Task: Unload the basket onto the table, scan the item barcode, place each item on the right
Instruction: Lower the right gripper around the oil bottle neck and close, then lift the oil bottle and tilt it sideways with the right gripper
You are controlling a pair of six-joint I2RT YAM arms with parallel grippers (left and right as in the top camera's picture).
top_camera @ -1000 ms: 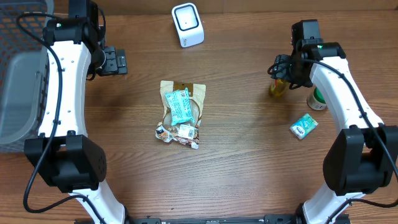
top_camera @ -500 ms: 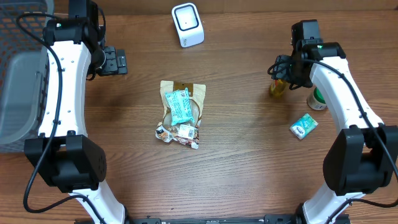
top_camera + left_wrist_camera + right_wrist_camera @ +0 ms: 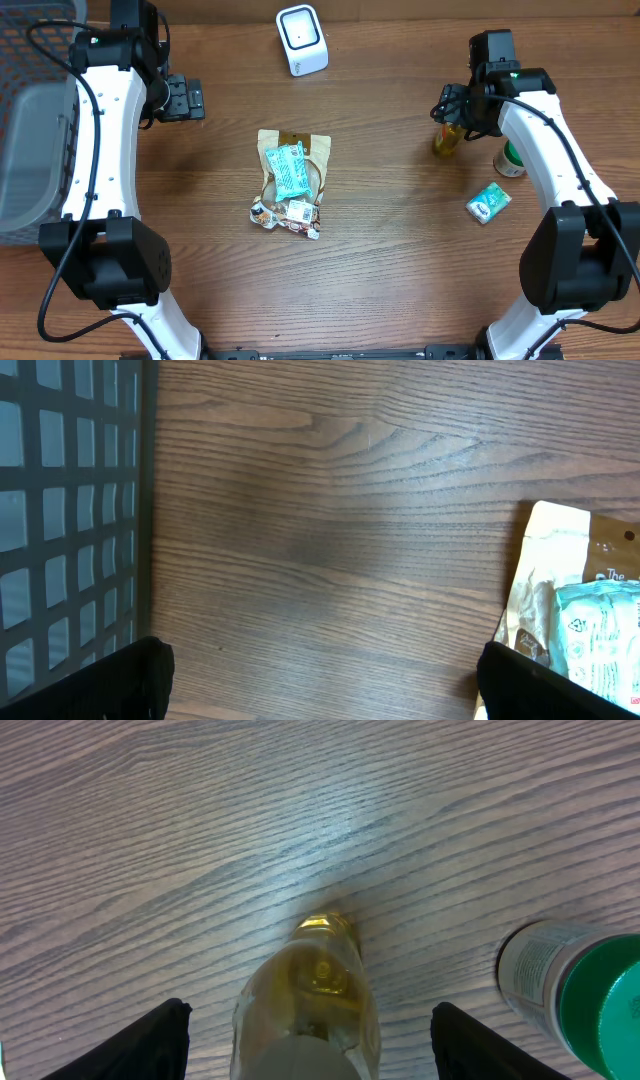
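A small bottle of yellow liquid stands upright at the right of the table. My right gripper hangs over it, open. In the right wrist view the bottle sits between the two fingers, with a gap of bare wood on each side, so the right gripper touches nothing. The white scanner stands at the far middle of the table. My left gripper is wide open over bare wood at the far left, and in its own view the left gripper holds nothing.
A pile of snack pouches lies in the middle, its edge showing as a pouch in the left wrist view. A green-capped container and a teal packet lie by the bottle. A grey basket fills the left edge.
The right gripper's jaws have spread slightly wider around the bottle. The left arm and the items on the table have not moved.
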